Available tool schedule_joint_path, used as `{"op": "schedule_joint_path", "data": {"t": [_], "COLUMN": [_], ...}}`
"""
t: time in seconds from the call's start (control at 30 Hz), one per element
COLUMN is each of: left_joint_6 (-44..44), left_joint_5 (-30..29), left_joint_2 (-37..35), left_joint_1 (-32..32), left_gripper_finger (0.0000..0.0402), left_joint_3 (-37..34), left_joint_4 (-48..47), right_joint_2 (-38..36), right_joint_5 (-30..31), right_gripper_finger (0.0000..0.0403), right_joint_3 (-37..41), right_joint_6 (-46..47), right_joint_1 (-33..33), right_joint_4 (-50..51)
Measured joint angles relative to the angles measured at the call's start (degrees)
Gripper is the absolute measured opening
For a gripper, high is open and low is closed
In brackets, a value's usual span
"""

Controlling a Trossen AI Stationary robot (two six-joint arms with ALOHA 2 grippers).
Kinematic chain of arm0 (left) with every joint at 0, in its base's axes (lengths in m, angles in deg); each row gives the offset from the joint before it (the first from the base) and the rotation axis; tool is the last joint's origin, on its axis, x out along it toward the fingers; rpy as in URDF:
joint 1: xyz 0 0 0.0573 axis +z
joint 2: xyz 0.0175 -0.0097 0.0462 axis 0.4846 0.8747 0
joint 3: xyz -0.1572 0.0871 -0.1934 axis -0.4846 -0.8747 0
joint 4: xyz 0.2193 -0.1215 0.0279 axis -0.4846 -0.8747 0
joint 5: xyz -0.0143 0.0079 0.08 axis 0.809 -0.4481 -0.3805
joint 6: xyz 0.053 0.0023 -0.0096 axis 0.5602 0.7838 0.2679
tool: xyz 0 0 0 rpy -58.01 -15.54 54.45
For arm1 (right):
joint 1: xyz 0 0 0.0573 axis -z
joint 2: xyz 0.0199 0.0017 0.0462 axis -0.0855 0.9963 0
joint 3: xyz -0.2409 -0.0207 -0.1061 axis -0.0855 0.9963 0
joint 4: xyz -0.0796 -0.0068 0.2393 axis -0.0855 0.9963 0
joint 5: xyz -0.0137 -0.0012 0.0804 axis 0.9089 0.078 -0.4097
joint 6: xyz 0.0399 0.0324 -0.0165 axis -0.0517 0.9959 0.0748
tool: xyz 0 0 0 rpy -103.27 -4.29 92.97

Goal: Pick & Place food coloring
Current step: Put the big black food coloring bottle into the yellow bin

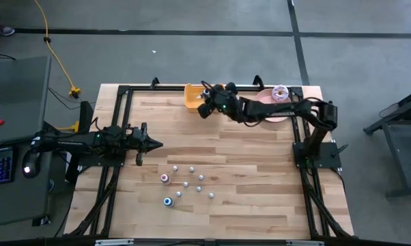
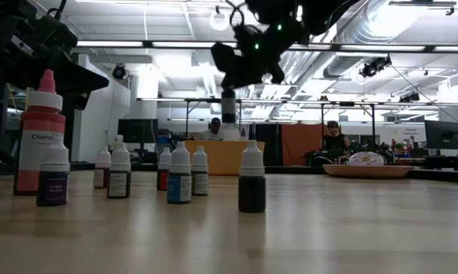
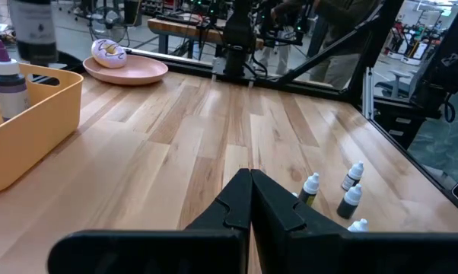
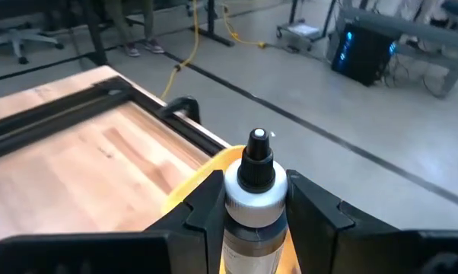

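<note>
Left claw (image 1: 153, 143) parked low over tabletop (image 1: 246, 205), fingers clenched, empty. Loose food coloring bottles (image 1: 186, 184) stand upright mid-tabletop, near it. Right claw (image 4: 253, 199) over yellow bin (image 1: 193, 97) at far edge — grasping one bottle (image 4: 252, 194) around its white cap. Light, stiff, probably slippery plastic; tips easily — grip low on body.

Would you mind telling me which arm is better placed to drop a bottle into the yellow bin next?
The right. Its gripper is already clamped on a food coloring bottle above the yellow bin. The left gripper is shut, empty, and waits at the table's left side.
</note>
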State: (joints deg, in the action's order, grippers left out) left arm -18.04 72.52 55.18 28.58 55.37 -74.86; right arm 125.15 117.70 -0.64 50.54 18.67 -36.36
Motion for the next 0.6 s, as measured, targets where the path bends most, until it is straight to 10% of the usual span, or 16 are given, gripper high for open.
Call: {"op": "schedule_joint_path", "data": {"t": [0.6], "left_joint_6": [0.0], "left_joint_5": [0.0], "left_joint_2": [0.0], "left_joint_1": [0.0], "left_gripper_finger": [0.0001], "left_joint_3": [0.0], "left_joint_4": [0.0], "right_joint_2": [8.6], "right_joint_5": [-5.0], "right_gripper_finger": [0.0106], "right_joint_3": [-1.4], "right_joint_6": [4.6], "right_joint_1": [6.9], "right_joint_4": [-6.0]}}
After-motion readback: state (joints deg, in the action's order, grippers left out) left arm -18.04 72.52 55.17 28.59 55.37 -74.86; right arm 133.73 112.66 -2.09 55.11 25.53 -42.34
